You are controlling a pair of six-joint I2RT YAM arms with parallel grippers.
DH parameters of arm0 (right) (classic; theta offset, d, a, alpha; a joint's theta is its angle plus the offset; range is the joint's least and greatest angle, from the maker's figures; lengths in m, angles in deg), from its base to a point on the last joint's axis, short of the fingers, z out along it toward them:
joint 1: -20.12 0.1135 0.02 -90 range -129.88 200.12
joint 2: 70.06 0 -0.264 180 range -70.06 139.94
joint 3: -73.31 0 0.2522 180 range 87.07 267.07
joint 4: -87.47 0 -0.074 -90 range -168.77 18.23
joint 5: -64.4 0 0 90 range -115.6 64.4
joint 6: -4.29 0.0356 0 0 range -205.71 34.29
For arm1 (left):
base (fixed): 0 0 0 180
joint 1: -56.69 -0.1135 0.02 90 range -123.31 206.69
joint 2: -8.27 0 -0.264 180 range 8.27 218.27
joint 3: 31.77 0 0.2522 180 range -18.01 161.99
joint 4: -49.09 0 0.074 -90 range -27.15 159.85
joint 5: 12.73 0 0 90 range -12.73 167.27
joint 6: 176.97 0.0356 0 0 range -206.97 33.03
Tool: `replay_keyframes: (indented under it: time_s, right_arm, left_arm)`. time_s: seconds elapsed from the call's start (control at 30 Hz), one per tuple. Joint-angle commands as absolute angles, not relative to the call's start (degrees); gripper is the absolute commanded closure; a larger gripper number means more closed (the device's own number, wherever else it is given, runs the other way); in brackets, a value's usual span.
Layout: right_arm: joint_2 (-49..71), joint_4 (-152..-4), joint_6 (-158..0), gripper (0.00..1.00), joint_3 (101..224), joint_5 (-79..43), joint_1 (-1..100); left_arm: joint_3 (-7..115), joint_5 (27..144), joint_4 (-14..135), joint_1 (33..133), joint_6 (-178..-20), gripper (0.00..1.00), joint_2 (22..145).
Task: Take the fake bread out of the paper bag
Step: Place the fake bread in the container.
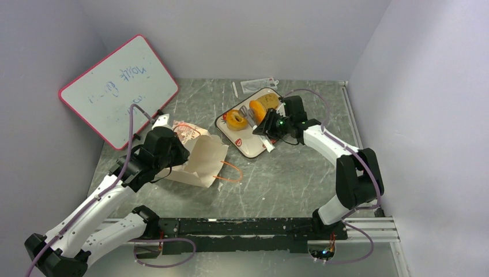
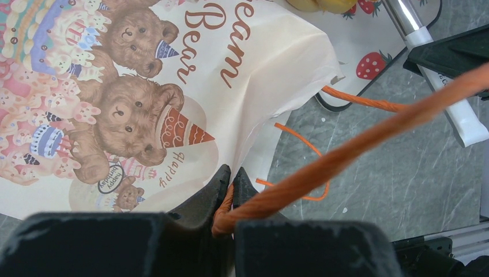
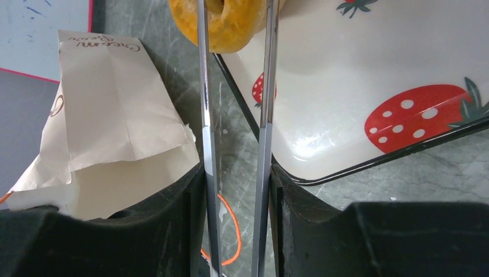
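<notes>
The paper bag lies on its side at left of middle, its teddy-bear print facing my left wrist camera. My left gripper is shut on the bag's rim and its orange cord handle. My right gripper is shut on a pair of metal tongs, whose arms reach across the golden ring doughnut; their tips are out of view. The doughnut, an orange bun and a tan bun sit on the strawberry-print tray. The bag's inside is partly visible.
A pink-framed whiteboard leans at the back left. A clear plastic wrapper lies behind the tray. A second orange cord loop trails on the table right of the bag. A metal rail runs along the near edge.
</notes>
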State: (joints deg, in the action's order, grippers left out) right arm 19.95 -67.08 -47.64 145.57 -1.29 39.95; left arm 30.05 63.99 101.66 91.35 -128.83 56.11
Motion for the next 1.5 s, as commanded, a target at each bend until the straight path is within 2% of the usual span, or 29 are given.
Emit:
replay_keyframes:
  time_s: [0.0,0.9,1.2,1.47]
  right_arm:
    - [18.9,-67.3,-48.9,0.57,148.2,-2.5,39.2]
    - [14.9,-64.3,-51.4,0.57,152.7,-4.8,39.0]
    - [5.4,-60.2,-52.6,0.58,150.2,-2.8,39.3]
    - [-6.7,-57.1,-52.6,0.6,142.4,1.0,43.2]
  left_arm:
    - [31.0,65.4,100.6,91.6,-129.2,0.93,55.5]
    - [31.1,64.5,102.1,91.7,-128.9,0.93,54.2]
    - [28.6,63.2,103.0,91.7,-132.7,0.93,50.0]
    - [29.2,63.4,103.1,91.7,-129.4,0.93,49.6]
